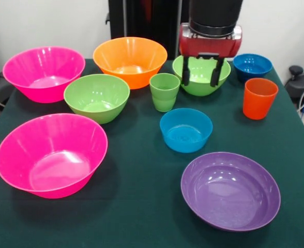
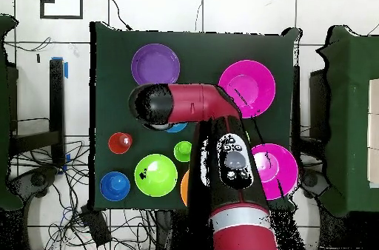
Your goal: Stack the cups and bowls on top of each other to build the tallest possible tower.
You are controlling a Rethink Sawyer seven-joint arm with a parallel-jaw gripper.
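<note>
My gripper [image 1: 200,81] hangs open and empty high over the table; in the front view its two black fingers [image 1: 185,73] overlap the far green bowl [image 1: 194,89]. The light green cup [image 1: 164,91] stands upright mid-table, and also shows in the overhead view [image 2: 182,151]. The orange cup [image 1: 259,98] stands upright at the right and shows in the overhead view too [image 2: 120,143]. All the bowls sit apart and upright: two pink [image 1: 43,72] [image 1: 51,155], orange [image 1: 130,59], a second green [image 1: 96,97], two blue [image 1: 186,129] [image 1: 252,65], purple [image 1: 230,190]. Nothing is stacked.
In the overhead view the red arm [image 2: 196,103] lies across the table's middle. It hides the gripper, one green bowl and most of the orange bowl [image 2: 184,184] and a blue bowl [image 2: 178,126]. The dark green tablecloth [image 1: 136,206] covers the table.
</note>
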